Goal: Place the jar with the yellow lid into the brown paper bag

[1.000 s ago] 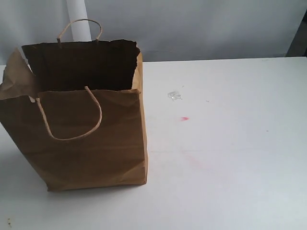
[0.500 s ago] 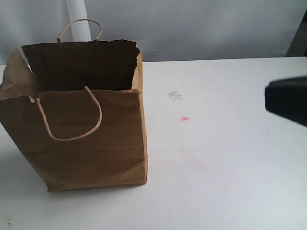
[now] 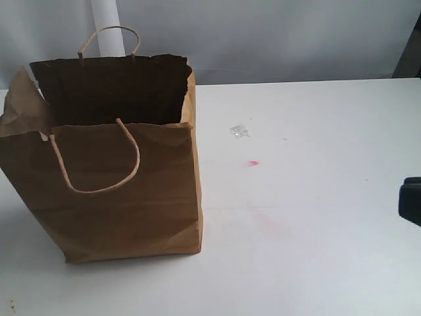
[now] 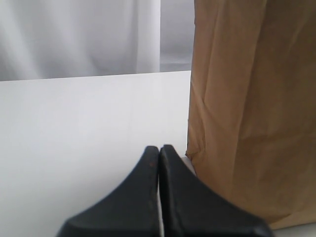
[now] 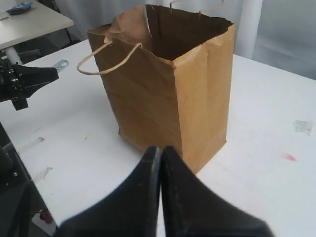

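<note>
The brown paper bag (image 3: 115, 178) stands upright on the left of the white table (image 3: 309, 230), its mouth open and dark inside. The right wrist view takes in the whole bag (image 5: 168, 94); the left wrist view has only its creased side (image 4: 252, 108). My left gripper (image 4: 159, 149) is shut and empty, held above the table, some way off the bag's side. Well off from the bag, my right gripper (image 5: 161, 149) is also shut and holds nothing. A dark part of the right arm (image 3: 411, 203) shows at the exterior view's right edge. The yellow-lidded jar is in no view.
A small clear scrap (image 3: 239, 131) and a red mark (image 3: 252, 162) lie on the table right of the bag. A white post (image 3: 108, 29) rises behind the bag. The other arm (image 5: 24, 81) and a side table (image 5: 29, 19) show in the right wrist view.
The right arm was out of the exterior view a second ago, came in at the right edge, and now shows lower and further out. The bag has not moved.
</note>
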Motion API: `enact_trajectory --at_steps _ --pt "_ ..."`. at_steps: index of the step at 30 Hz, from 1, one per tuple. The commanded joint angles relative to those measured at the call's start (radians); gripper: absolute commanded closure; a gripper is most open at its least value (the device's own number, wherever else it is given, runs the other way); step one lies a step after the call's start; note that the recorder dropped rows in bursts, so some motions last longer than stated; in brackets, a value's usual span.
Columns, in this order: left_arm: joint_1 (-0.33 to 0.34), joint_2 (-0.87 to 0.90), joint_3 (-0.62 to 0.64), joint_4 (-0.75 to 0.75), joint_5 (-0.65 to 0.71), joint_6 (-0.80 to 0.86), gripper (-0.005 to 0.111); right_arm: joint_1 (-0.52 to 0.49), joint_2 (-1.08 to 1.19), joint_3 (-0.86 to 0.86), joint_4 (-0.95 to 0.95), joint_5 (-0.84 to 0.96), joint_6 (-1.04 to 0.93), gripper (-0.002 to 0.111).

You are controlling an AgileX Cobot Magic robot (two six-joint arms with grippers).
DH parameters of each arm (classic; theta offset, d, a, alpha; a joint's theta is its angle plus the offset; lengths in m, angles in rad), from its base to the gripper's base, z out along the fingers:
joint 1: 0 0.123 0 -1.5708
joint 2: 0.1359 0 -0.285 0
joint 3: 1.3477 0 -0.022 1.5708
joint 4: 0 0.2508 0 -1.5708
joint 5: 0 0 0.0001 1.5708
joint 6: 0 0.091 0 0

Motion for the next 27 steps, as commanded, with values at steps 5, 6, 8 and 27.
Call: enact_trajectory --at_steps 5,6,8,27 --pt "-0.005 0.003 -0.002 -0.004 -0.009 -0.004 0.106 -0.093 -0.084 0.096 -0.152 -0.153 -0.027 0.108" --pt "-0.005 0.003 -0.002 -0.004 -0.009 -0.004 0.106 -0.124 -0.102 0.124 -0.154 -0.195 -0.027 0.108" --pt "-0.005 0.003 -0.002 -0.004 -0.009 -0.004 0.106 -0.203 -0.150 0.202 -0.154 -0.308 -0.027 0.108" --pt "-0.005 0.003 -0.002 -0.004 -0.009 -0.004 0.106 -0.584 -0.483 0.590 -0.154 -0.510 -0.027 0.108"
